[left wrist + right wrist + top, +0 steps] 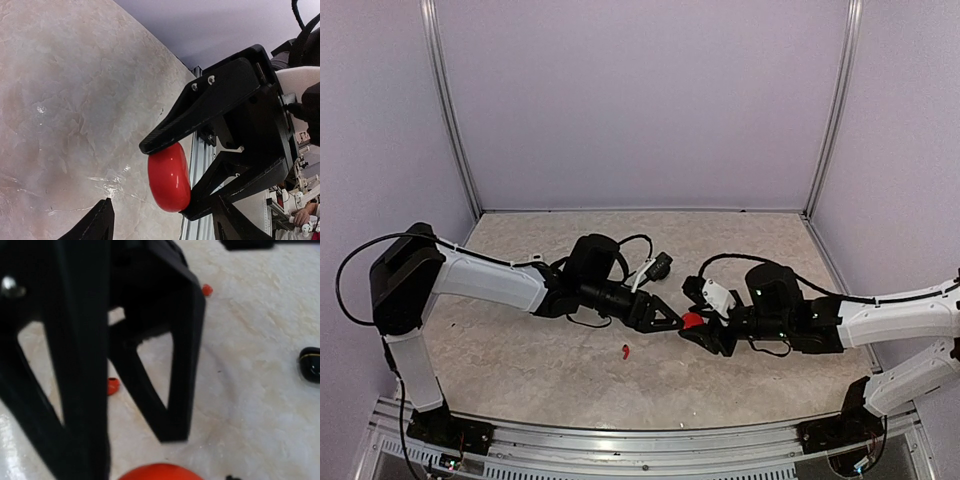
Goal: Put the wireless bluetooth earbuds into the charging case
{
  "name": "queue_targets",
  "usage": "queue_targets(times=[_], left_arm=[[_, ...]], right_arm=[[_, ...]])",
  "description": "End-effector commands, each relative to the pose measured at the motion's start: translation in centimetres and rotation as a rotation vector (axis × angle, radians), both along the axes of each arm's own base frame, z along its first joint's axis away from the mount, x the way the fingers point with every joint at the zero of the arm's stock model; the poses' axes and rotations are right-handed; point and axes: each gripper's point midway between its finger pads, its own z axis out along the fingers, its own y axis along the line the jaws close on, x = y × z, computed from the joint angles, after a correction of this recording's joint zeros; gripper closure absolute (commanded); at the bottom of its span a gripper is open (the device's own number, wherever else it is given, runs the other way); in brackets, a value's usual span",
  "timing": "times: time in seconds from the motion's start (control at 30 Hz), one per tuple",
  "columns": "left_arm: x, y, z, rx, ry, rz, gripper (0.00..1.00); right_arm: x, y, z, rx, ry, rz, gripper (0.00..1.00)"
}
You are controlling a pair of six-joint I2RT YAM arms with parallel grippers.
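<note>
A red pebble-shaped charging case (pixel 169 177) is held above the table, with my right gripper (pixel 705 335) shut on it. In the left wrist view one of that gripper's black fingers (pixel 200 112) presses on the case's top and the other on its lower right side. My left gripper (pixel 162 225) is open, its tips just short of the case with nothing between them. In the top view the two grippers meet tip to tip at the case (pixel 692 321). A red earbud (pixel 625 351) lies on the table in front of them. The right wrist view shows two red earbuds (pixel 113 385) (pixel 206 289).
A black pebble-shaped case (pixel 310 364) lies on the table at the right edge of the right wrist view. The left gripper's black fingers (pixel 182 365) fill much of that view. An aluminium rail (pixel 197 165) runs along the table's near edge. Pale walls close in three sides.
</note>
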Motion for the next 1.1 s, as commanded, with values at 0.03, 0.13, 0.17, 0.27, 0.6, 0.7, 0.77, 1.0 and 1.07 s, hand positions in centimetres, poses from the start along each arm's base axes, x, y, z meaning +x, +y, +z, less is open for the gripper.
queue_targets(times=[0.03,0.13,0.17,0.27,0.6,0.7,0.77,1.0,1.07], left_arm=[[-0.9,-1.7,1.0,-0.039,-0.002,-0.054,0.36],[-1.0,-2.0,0.5,-0.033,0.008,-0.059,0.42],[-1.0,-2.1,0.4,-0.031,0.012,-0.060,0.45],[-0.9,-2.1,0.3,-0.029,0.016,-0.057,0.54],[-1.1,-1.3,2.4,-0.070,-0.051,-0.040,0.89],[-1.1,-0.8,3.9,-0.094,-0.105,-0.031,0.91],[-1.2,-0.6,5.1,-0.121,-0.140,-0.030,0.92],[-2.0,1.5,12.0,-0.305,-0.349,0.009,0.92],[-2.5,2.1,14.2,-0.356,-0.424,0.026,0.93]], right_arm=[[-0.2,1.1,1.1,-0.016,-0.055,0.017,0.61],[-0.5,1.5,1.3,-0.025,-0.072,0.026,0.61],[-0.4,1.5,1.4,-0.027,-0.076,0.024,0.61],[-0.5,1.5,1.6,-0.028,-0.084,0.025,0.61],[-1.4,0.8,5.0,0.072,-0.122,0.035,0.18],[-2.5,-0.2,7.6,0.171,-0.163,0.048,0.01],[-3.0,-1.1,9.1,0.231,-0.184,0.043,0.00],[-4.4,-3.2,12.6,0.403,-0.201,0.029,0.01],[-5.0,-3.1,13.0,0.431,-0.185,0.059,0.01]])
